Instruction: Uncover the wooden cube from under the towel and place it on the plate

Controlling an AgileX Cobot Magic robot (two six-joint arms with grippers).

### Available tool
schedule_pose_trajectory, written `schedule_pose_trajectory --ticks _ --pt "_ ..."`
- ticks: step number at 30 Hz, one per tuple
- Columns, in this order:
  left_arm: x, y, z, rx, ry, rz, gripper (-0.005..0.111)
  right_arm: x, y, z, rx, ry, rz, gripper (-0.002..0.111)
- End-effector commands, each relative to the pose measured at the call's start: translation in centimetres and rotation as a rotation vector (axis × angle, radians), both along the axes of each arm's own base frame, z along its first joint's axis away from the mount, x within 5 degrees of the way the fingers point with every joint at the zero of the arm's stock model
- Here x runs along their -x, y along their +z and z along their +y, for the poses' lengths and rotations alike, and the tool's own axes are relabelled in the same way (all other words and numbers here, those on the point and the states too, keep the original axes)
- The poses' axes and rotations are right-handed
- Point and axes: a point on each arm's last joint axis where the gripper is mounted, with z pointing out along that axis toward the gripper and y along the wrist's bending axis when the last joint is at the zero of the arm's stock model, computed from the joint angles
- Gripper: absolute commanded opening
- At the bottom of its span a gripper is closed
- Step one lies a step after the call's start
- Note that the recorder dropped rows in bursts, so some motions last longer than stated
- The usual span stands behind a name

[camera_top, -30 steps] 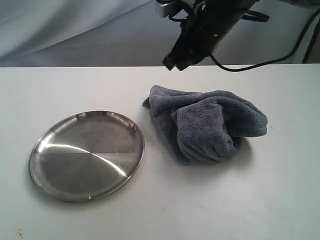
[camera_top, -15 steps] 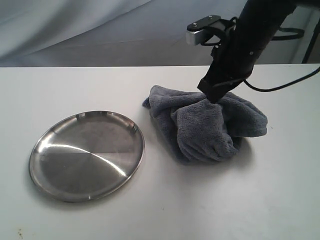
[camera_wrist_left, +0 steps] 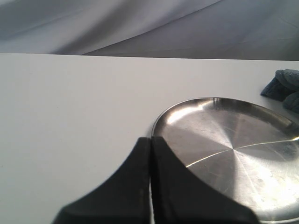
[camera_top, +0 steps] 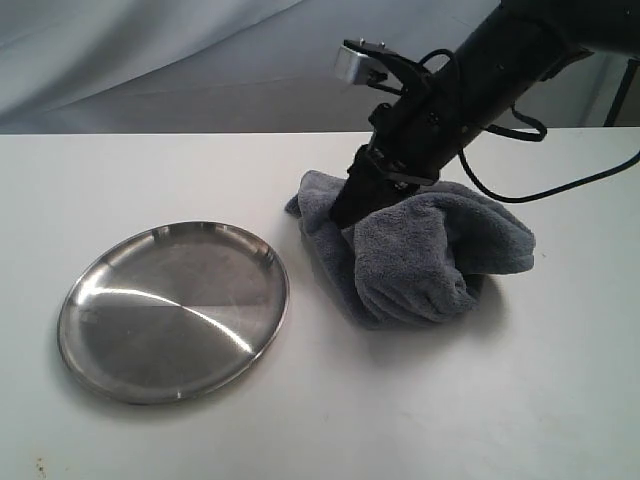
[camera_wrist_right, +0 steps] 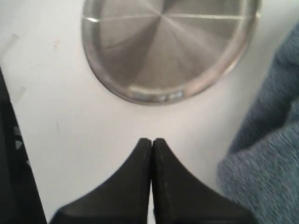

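The blue-grey towel [camera_top: 425,250] lies bunched in a heap right of centre on the white table. No wooden cube shows in any view. The shiny steel plate [camera_top: 175,310] rests to the towel's left with nothing on it. My right gripper [camera_top: 342,213] points down at the towel's left edge, on the plate side. In the right wrist view that gripper [camera_wrist_right: 152,140] is shut and holds nothing, with the towel [camera_wrist_right: 268,163] beside it and the plate [camera_wrist_right: 168,42] beyond. My left gripper [camera_wrist_left: 150,139] is shut and holds nothing, in the air well away from the plate. The towel's edge [camera_wrist_left: 285,88] shows past the plate.
Black cables [camera_top: 540,185] trail from the right arm across the table behind the towel. A grey cloth backdrop [camera_top: 150,60] hangs behind the table. The left arm is outside the exterior view.
The right arm has come down from above the table's back edge, first over the towel's top, then leftwards and lower to its left edge. Towel and plate have not moved.
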Motion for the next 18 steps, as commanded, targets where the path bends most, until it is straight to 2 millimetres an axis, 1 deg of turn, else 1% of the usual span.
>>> schedule_pose_trajectory --ticks 1,3,4,7,9,10,11,13,14,15,16,17,18 --pt "0.0 -0.1 0.0 -0.001 0.001 -0.008 0.000 0.2 0.8 0.6 -0.100 0.084 -0.077 0.000" --pt "0.0 -0.1 0.0 -0.001 0.001 -0.008 0.000 -0.3 0.8 0.7 -0.103 0.082 -0.150 0.000" --pt "0.0 -0.1 0.0 -0.001 0.001 -0.008 0.000 -1.0 0.9 0.7 -0.101 0.038 -0.217 0.000" --pt "0.0 -0.1 0.0 -0.001 0.001 -0.008 0.000 -2.2 1.0 0.6 -0.098 -0.050 -0.316 0.000" --pt "0.0 -0.1 0.0 -0.001 0.001 -0.008 0.000 -2.7 1.7 0.4 -0.096 -0.096 -0.388 0.000" --pt "0.0 -0.1 0.0 -0.001 0.001 -0.008 0.000 -2.6 2.8 0.2 -0.097 -0.121 -0.444 0.000" --pt "0.0 -0.1 0.0 -0.001 0.001 -0.008 0.000 -2.5 3.4 -0.1 -0.086 -0.132 -0.481 0.000" --pt "0.0 -0.1 0.0 -0.001 0.001 -0.008 0.000 -1.3 6.0 -1.2 -0.058 -0.166 -0.618 0.000" --pt "0.0 -0.1 0.0 -0.001 0.001 -0.008 0.000 -0.7 6.6 -1.6 -0.049 -0.179 -0.648 0.000" --pt "0.0 -0.1 0.0 -0.001 0.001 -0.008 0.000 0.3 7.5 -2.3 -0.047 -0.232 -0.679 0.000" --pt "0.0 -0.1 0.0 -0.001 0.001 -0.008 0.000 0.8 8.1 -2.9 -0.047 -0.287 -0.716 0.000" --pt "0.0 -0.1 0.0 -0.001 0.001 -0.008 0.000 1.4 8.2 -3.9 -0.036 -0.398 -0.753 0.000" --pt "0.0 -0.1 0.0 -0.001 0.001 -0.008 0.000 1.9 8.2 -4.5 -0.056 -0.506 -0.734 0.000"
